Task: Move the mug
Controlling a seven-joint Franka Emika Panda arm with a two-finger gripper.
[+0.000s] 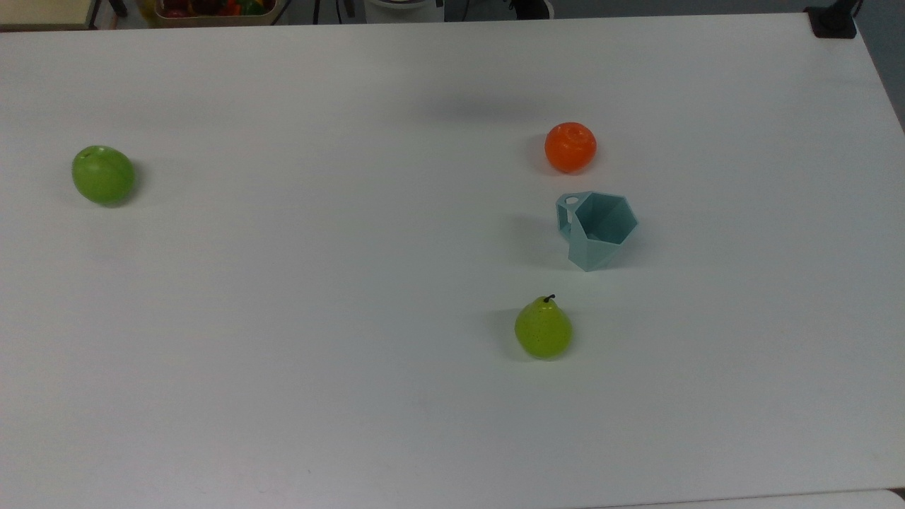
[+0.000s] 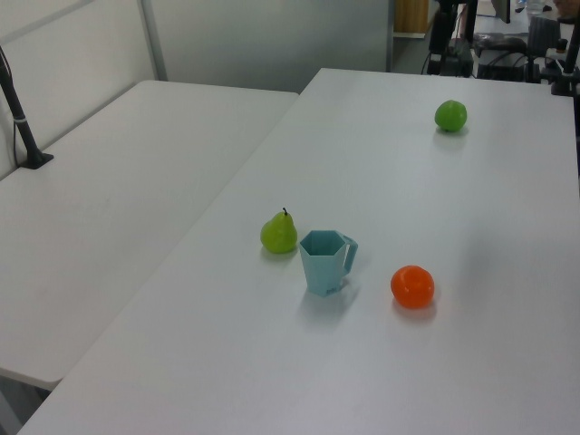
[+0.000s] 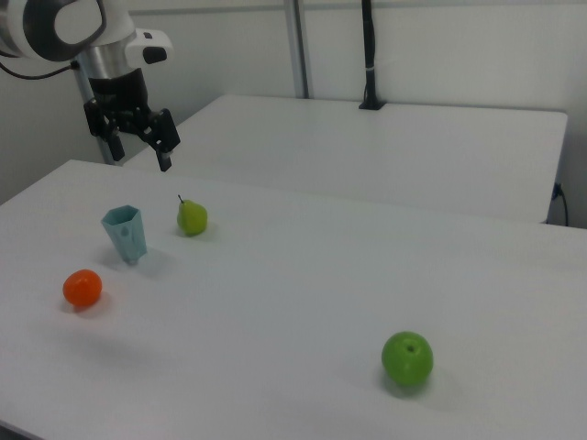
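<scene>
In the right view the gripper hangs in the air with its two dark fingers spread apart and nothing between them, pointing downward at a slight slant. The mug stands upright on the white table below the gripper and a little toward the right view's left, well apart from the fingertips, so the coming move looks to be a descent with a large sideways move. The mug's long axis runs vertically, hexagonal rim up and tapered base down; in the top view its small loop handle sits on the side toward the top view's upper left, and in the left view the handle juts toward the left view's right. That matters for a pinch, in my judgement: the open fingers would best straddle one faceted wall or two opposite flat faces, away from the handle. Farther out from the gripper, the pear lies just beside the mug on the right view's right, near but not touching it, and the orange rests on the mug's other side, lower in the right view and also apart from it. The green apple sits far off across the table. The two nearby fruits leave the mug flanked on both sides, so a wide sweep risks nudging one.
</scene>
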